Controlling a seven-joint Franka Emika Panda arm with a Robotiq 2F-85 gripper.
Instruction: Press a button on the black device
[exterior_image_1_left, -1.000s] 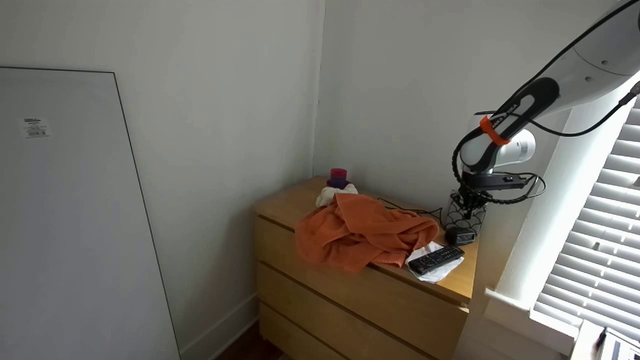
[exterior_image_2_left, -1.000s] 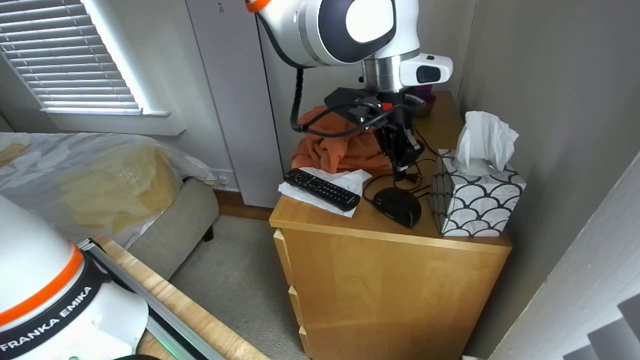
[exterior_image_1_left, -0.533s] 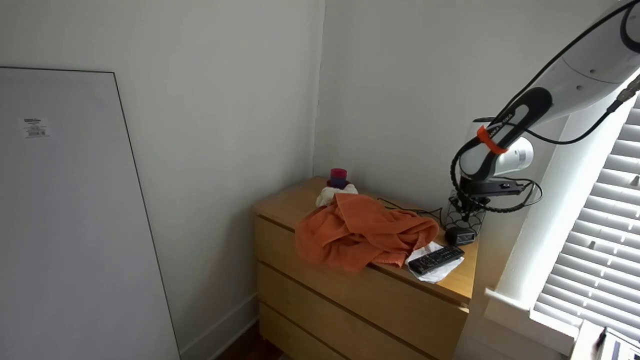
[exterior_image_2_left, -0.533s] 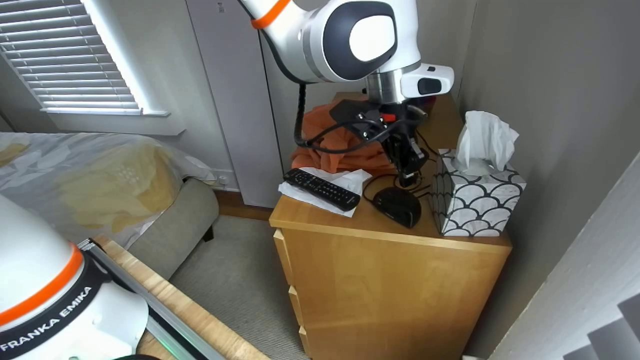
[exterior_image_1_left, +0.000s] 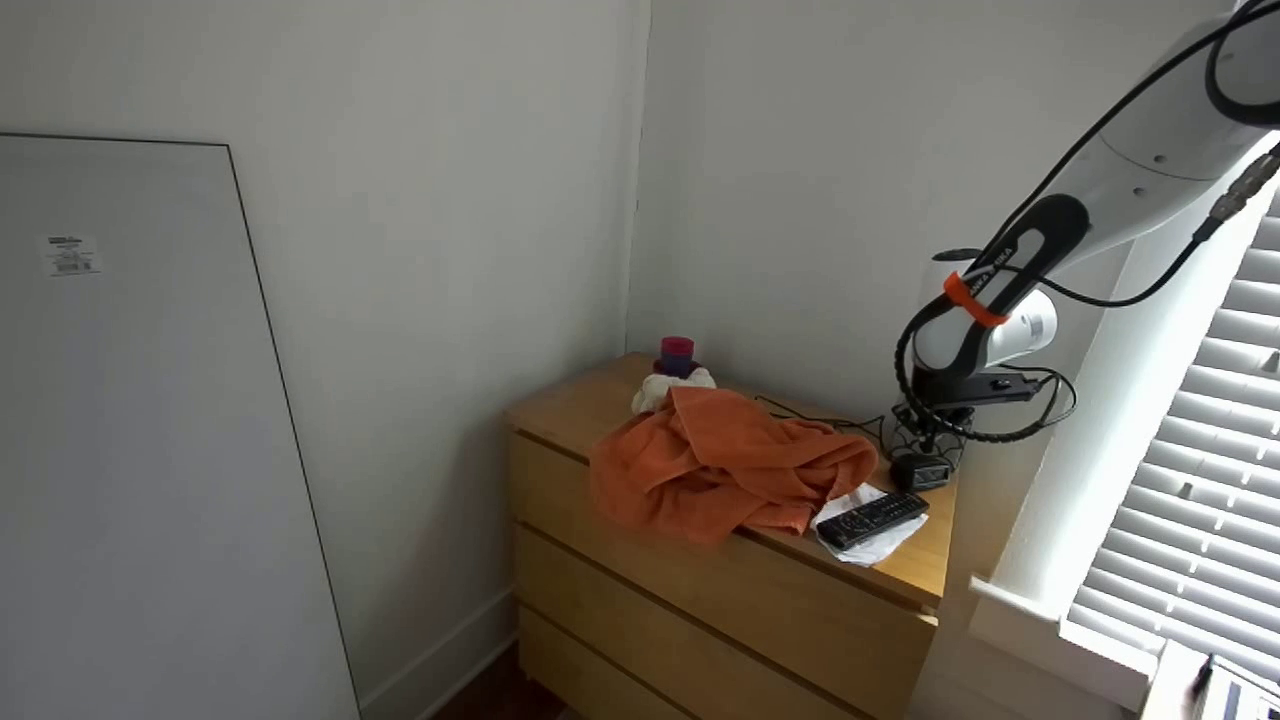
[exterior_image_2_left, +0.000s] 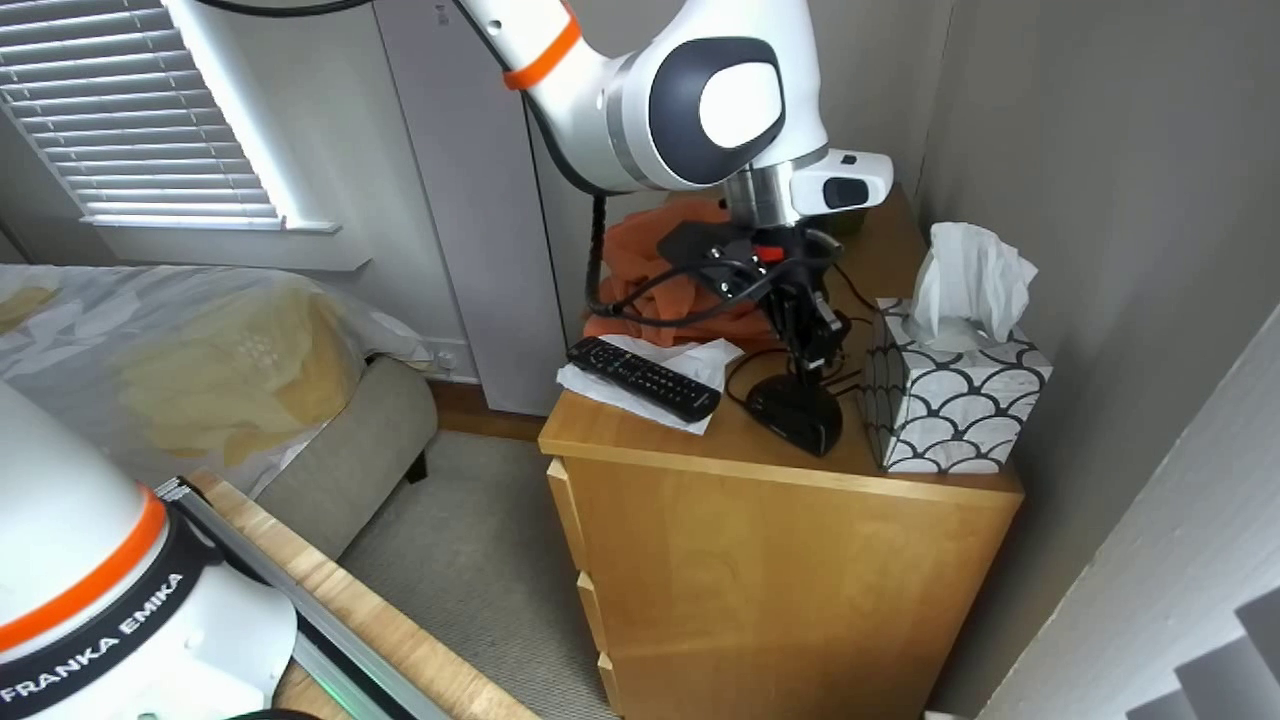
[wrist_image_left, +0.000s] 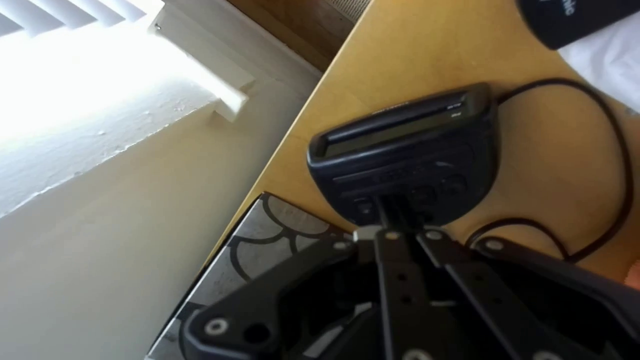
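Observation:
The black device (wrist_image_left: 400, 167) looks like a small clock, with a display window on its front and several round buttons on top. It sits near the dresser's end, and it shows in both exterior views (exterior_image_1_left: 922, 473) (exterior_image_2_left: 795, 415). My gripper (wrist_image_left: 398, 207) points down with its fingers together and nothing held between them. In the wrist view the fingertips overlap the device's button face, between the buttons, and hide part of it. In an exterior view the gripper tip (exterior_image_2_left: 808, 372) is right at the device's top rear; I cannot tell whether it touches.
A black remote (exterior_image_2_left: 643, 378) lies on white paper or cloth (exterior_image_2_left: 722, 360) beside the device. A patterned tissue box (exterior_image_2_left: 955, 415) stands close on the other side. An orange cloth (exterior_image_1_left: 720, 460) and a purple cup (exterior_image_1_left: 677, 362) are farther back. A black cable (wrist_image_left: 622, 150) loops from the device.
My arm and gripper have moved down steadily, from above and behind the black device to right at its top. The device, remote and tissue box have not moved.

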